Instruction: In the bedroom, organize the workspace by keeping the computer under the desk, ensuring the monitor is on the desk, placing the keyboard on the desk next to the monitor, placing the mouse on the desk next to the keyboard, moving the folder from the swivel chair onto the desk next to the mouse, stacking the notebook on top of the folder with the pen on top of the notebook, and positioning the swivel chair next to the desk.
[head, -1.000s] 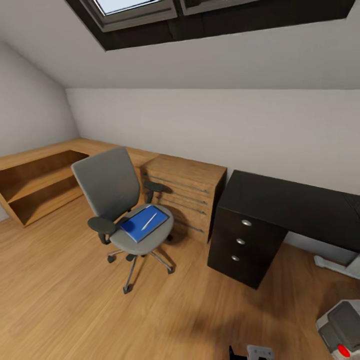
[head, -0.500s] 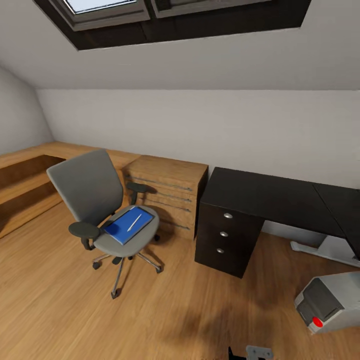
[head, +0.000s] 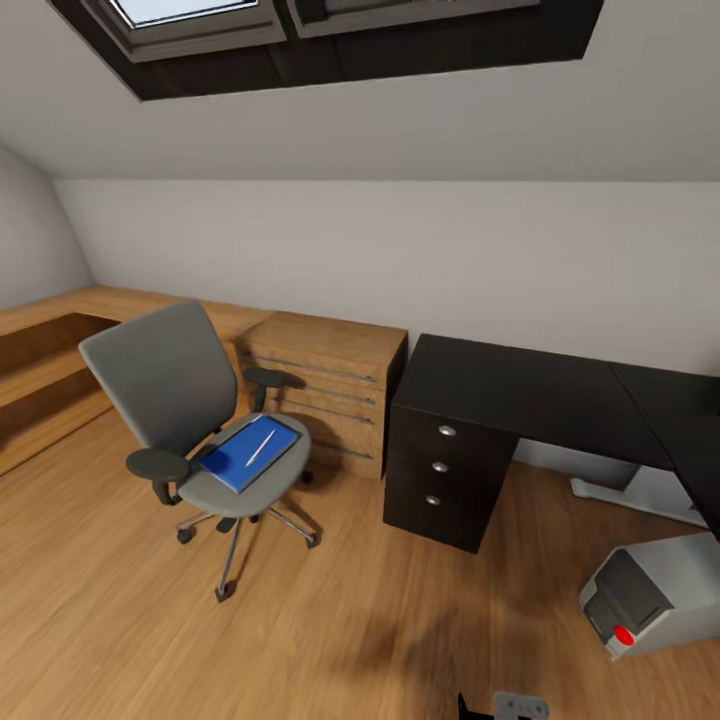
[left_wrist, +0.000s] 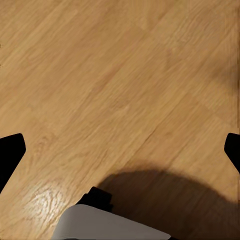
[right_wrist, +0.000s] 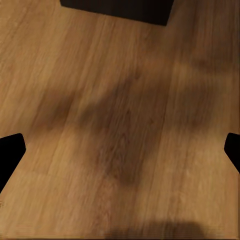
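Head view: grey upholstered swivel chair (head: 190, 400) holds a flat blue folder (head: 243, 453) beside the glossy black desk (head: 540, 395); both wide-spread claws grip nothing.

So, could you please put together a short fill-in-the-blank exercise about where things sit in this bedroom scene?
1. The blue folder lies on the seat of the swivel ____.
2. A thin pen rests on top of the ____.
3. The black drawer unit of the desk shows ____ silver knobs.
4. The grey computer stands on the ____, with a red light on its front.

Missing words: chair; folder; three; floor
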